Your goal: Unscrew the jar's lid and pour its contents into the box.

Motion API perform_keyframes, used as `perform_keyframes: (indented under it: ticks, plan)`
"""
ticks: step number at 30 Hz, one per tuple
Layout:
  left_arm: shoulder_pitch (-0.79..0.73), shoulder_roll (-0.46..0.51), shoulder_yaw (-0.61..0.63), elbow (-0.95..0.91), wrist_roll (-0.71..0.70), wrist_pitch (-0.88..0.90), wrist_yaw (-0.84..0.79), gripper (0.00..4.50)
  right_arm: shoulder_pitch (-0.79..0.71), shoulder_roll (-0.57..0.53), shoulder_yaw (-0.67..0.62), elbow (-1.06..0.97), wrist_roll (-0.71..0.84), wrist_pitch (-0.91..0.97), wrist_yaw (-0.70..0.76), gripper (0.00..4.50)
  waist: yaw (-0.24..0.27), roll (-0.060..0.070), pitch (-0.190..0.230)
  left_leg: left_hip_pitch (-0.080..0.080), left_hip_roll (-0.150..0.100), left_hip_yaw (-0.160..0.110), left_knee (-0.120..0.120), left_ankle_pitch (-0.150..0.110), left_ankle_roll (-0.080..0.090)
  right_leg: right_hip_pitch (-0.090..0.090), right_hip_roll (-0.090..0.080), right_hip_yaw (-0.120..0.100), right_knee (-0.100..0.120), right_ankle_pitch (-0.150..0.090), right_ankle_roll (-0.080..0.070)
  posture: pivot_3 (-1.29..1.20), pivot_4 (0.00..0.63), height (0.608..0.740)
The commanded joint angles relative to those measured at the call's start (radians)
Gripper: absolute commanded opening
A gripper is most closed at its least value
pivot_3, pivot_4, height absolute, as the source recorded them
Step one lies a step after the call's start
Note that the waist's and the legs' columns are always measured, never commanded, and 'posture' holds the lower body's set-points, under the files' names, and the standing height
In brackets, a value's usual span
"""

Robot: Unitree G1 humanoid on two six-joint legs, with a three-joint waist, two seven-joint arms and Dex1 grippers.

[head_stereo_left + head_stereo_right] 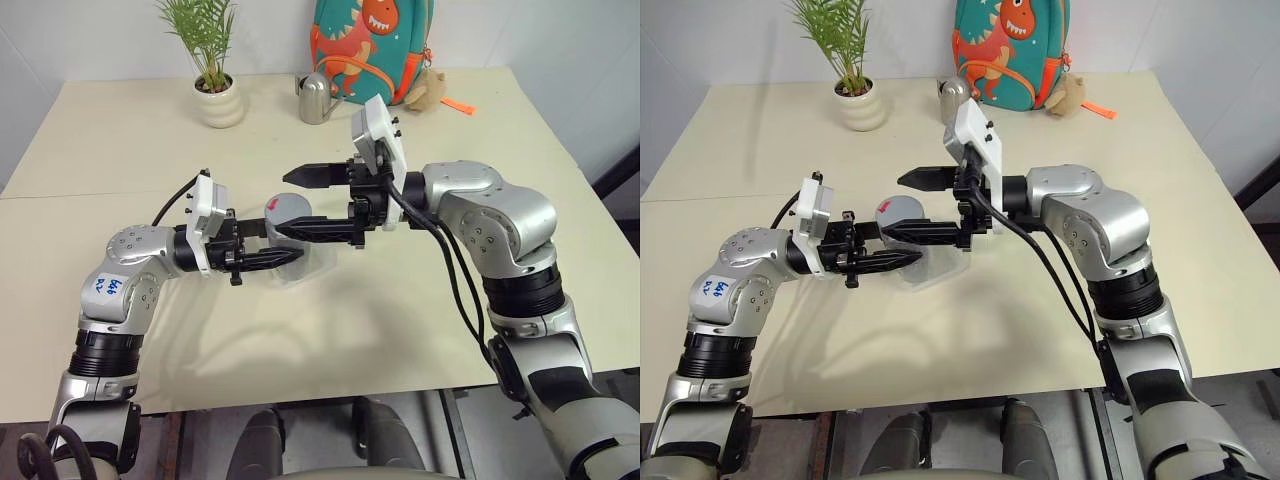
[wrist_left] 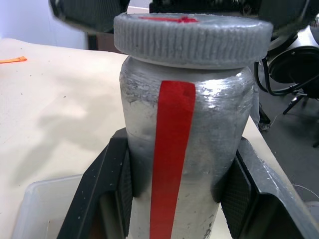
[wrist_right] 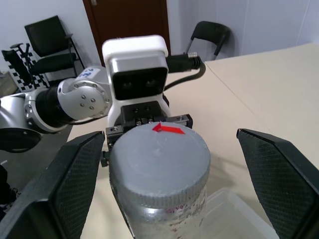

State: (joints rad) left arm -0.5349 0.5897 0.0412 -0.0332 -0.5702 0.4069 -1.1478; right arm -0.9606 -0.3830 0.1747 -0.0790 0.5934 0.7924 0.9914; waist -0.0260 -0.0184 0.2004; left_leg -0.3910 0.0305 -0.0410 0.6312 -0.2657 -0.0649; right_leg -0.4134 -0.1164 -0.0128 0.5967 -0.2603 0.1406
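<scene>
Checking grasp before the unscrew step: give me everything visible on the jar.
The jar is a silvery, rough-looking cylinder with a red strip running down its side. It stands upright, held above the clear box, clamped at its body between the left gripper fingers. The ribbed grey lid, with a red mark on top, is still on. The right gripper straddles the lid, jaws wide, not touching it.
</scene>
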Motion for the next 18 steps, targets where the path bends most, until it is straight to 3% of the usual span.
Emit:
perform_keyframes:
  ticks: [1,2,5,9,18]
  plan:
    - [-0.005,0.002,0.023,-0.041,-0.024,-0.001,0.002,1.88,-0.019,0.006,-0.009,-0.024,0.005,-0.007,0.001,4.47,0.0,0.0,0.0,0.0,0.0,0.0,0.0,0.0,0.0,0.0,0.0,0.0,0.0,0.0,0.0,0.0,0.15,0.74]
    - [-0.006,0.002,0.022,-0.04,-0.024,-0.001,0.002,1.88,-0.018,0.007,-0.008,-0.024,0.004,-0.007,0.001,4.47,0.0,0.0,0.0,0.0,0.0,0.0,0.0,0.0,0.0,0.0,0.0,0.0,0.0,0.0,0.0,0.0,0.15,0.74]
    - [-0.008,0.002,0.021,-0.039,-0.024,-0.002,0.003,1.88,-0.015,0.011,-0.009,-0.026,0.005,-0.01,-0.001,3.86,0.0,0.0,0.0,0.0,0.0,0.0,0.0,0.0,0.0,0.0,0.0,0.0,0.0,0.0,0.0,0.0,0.15,0.74]
    - [-0.01,0.003,0.019,-0.038,-0.024,-0.002,0.004,1.88,-0.02,0.032,-0.042,-0.036,0.045,0.005,-0.009,2.56,-0.001,0.0,0.0,0.0,0.0,0.0,0.0,0.0,0.0,0.0,0.0,0.0,0.0,0.0,0.0,0.0,0.15,0.74]
    - [-0.007,0.004,0.018,-0.042,-0.026,-0.001,0.006,1.88,-0.009,0.062,-0.165,-0.05,0.175,0.079,-0.067,2.55,0.0,0.0,0.0,0.0,0.0,0.0,0.0,0.0,0.0,0.0,0.0,0.0,0.0,0.0,0.0,0.0,0.15,0.74]
